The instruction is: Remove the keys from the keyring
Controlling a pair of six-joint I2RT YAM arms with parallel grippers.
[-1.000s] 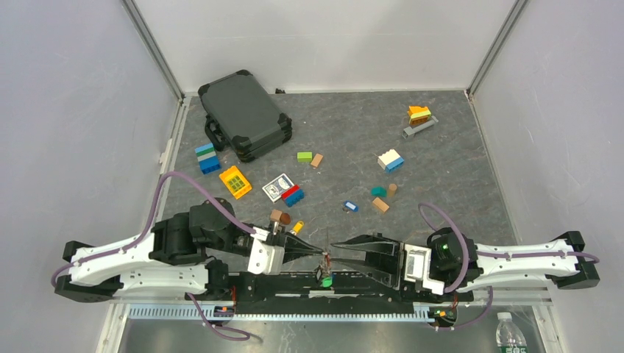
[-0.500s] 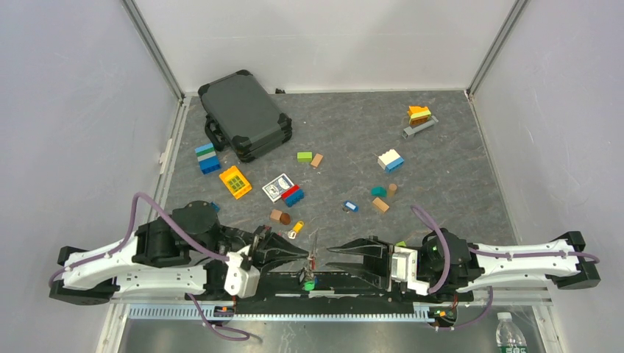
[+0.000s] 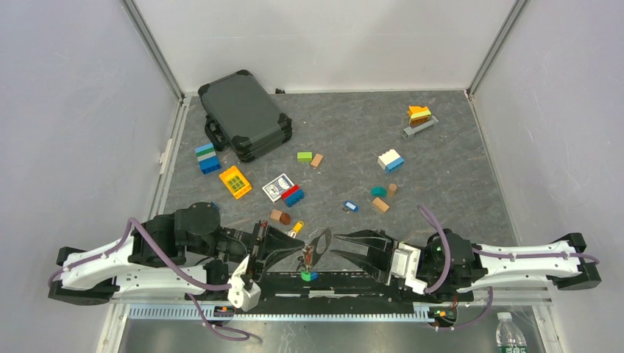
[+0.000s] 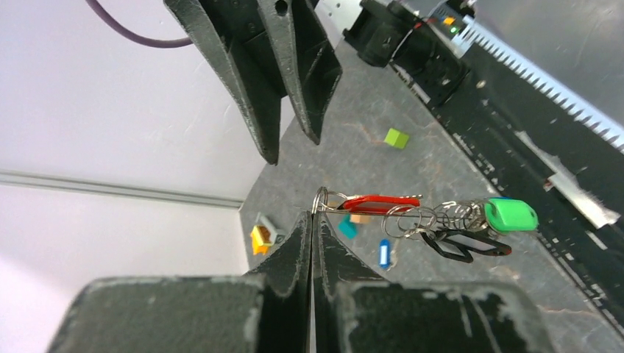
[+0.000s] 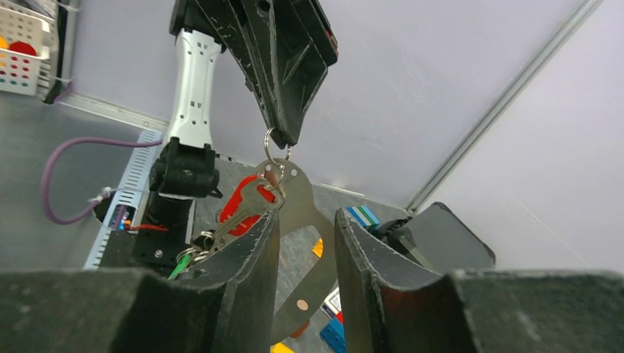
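**Keyring with keys, held off the table between two grippers**

1. Far left: white-and-black left arm (image 3: 125, 265), along the near edge of the grey marbled table (image 3: 456, 176). Further back on the table: blue, green and white stacked blocks (image 3: 207, 158); dark grey hard case with handle (image 3: 245, 114); yellow studded brick (image 3: 235, 182); playing-card box (image 3: 277, 187), touching a red-over-blue brick (image 3: 293, 195).

2. Small yellow-headed key (image 3: 297, 226), loose on the table, just beyond the left gripper (image 4: 312, 220). Gripper clenched tight, pinching the small wire ring at the top of the keyring.

3. Centre: grey metal keyring (image 5: 300, 220), an elongated, flat-looking oval. Held in the air near the table's front edge, between the two grippers. Hung from it on small rings, a bunch of keys (image 3: 307, 274): red-headed key (image 4: 379, 203), black-headed key (image 4: 463, 246), green-headed key (image 4: 510, 215).

4. Right gripper (image 3: 334, 246), parted, with both fingertips short of the oval. Not clamped on it: a strip of background visible beside one finger.

5. Further right: small blue-headed key (image 3: 351, 207), loose on the table, well apart from the keyring. Beside it, a teal block (image 3: 378, 191) and a tan block (image 3: 380, 204). Behind those, a white-and-blue block (image 3: 390, 159). At the far back, an orange-and-yellow block on a grey plate (image 3: 419, 118).

6. Far right: white-and-black right arm (image 3: 530, 261). Below it, off the table, a clear plastic bottle (image 3: 509, 332).
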